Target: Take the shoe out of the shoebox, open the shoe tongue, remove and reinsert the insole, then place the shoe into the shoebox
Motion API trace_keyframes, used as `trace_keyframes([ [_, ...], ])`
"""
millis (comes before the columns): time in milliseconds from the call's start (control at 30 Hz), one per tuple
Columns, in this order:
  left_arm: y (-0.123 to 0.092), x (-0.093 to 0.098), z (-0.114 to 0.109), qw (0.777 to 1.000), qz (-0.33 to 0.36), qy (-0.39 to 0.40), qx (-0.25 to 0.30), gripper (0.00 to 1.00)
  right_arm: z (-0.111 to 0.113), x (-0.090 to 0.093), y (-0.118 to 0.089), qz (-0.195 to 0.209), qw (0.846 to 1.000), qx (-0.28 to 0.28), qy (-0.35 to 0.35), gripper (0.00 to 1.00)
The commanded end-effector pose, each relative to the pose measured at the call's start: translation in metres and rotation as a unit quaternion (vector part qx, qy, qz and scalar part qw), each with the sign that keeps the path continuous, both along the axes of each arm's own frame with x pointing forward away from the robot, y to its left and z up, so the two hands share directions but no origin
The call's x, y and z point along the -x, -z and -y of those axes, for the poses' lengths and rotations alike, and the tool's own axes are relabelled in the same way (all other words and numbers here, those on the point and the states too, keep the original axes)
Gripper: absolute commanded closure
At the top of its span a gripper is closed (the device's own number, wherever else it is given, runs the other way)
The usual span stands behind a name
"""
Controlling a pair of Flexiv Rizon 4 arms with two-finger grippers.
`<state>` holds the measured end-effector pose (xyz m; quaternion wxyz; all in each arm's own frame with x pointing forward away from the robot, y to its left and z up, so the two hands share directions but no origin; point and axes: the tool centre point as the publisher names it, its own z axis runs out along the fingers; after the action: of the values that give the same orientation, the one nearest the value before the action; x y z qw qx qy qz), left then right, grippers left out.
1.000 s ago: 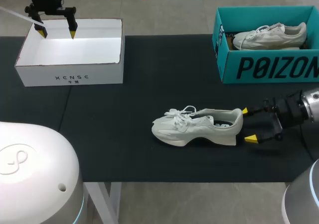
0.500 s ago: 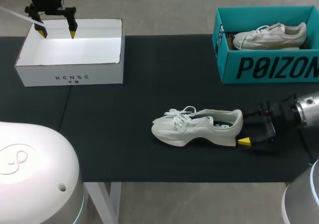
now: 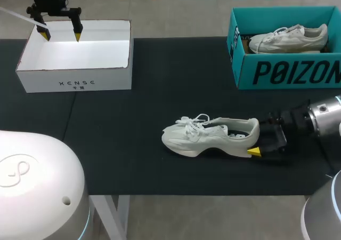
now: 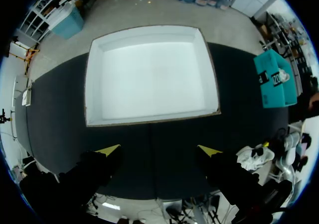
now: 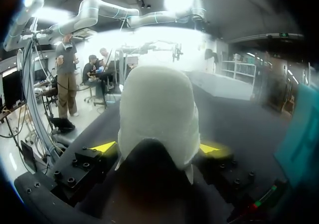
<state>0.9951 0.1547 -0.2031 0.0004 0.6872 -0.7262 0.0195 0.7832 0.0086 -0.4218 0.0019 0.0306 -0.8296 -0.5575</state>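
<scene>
Over the empty white box (image 3: 32,74), left claw (image 3: 59,36) spread and idle, likely parked clear of the work. Mid worktop (image 3: 117,154), shoe (image 3: 208,136) on its sole, out of any box, heel toward right claw (image 3: 254,138): spread astride the heel, apparently lining up a grip. Farther right, teal box (image 3: 242,64) with a second shoe (image 3: 287,37). Print on both box fronts, left unread.

from the head cam the shoe (image 3: 208,136) heel hides the far fingertip of the right gripper (image 3: 257,138), only the near yellow tip shows. that arm's wrist cam gets just heel, toe and laces blocked. teal shoebox (image 3: 282,72) runs off the edge, and its wall covers the lower part of the other shoe (image 3: 290,37).
</scene>
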Motion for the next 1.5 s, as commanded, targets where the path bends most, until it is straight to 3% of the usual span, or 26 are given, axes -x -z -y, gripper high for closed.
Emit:
trace_keyframes([
  [33,0.000,0.000,0.000,1.000,0.000,0.000,-0.001,0.00,-0.006,-0.004,0.003,-0.001,1.000,0.001,-0.001,0.00],
  [367,0.000,0.000,0.000,1.000,0.000,0.000,-0.001,0.00,-0.006,-0.011,0.010,-0.004,1.000,0.006,0.000,0.00],
  [1100,0.000,0.000,0.000,1.000,0.000,0.000,-0.001,0.00,-0.009,-0.008,0.019,-0.014,1.000,-0.004,0.005,0.00],
  [1133,0.000,0.000,0.000,1.000,0.000,0.000,-0.001,0.00,-0.009,-0.008,0.020,-0.014,1.000,-0.004,0.004,0.06],
  [1167,0.000,0.000,0.000,1.000,0.000,0.000,-0.001,0.00,-0.010,-0.008,0.020,-0.015,1.000,-0.005,0.004,0.38],
  [1200,0.000,0.000,0.000,1.000,0.000,0.000,-0.001,0.00,-0.010,-0.007,0.021,-0.015,1.000,-0.005,0.005,0.60],
  [1233,0.000,0.000,0.000,1.000,0.000,0.000,-0.001,0.00,-0.011,-0.006,0.022,-0.016,1.000,-0.007,0.006,0.92],
  [1267,0.000,0.000,0.000,1.000,0.000,0.000,-0.001,0.00,-0.011,-0.006,0.023,-0.017,1.000,-0.010,0.006,1.00],
  [1500,0.000,0.000,0.000,1.000,0.000,0.000,-0.001,0.00,-0.013,-0.004,0.026,-0.023,1.000,-0.020,0.000,1.00],
])
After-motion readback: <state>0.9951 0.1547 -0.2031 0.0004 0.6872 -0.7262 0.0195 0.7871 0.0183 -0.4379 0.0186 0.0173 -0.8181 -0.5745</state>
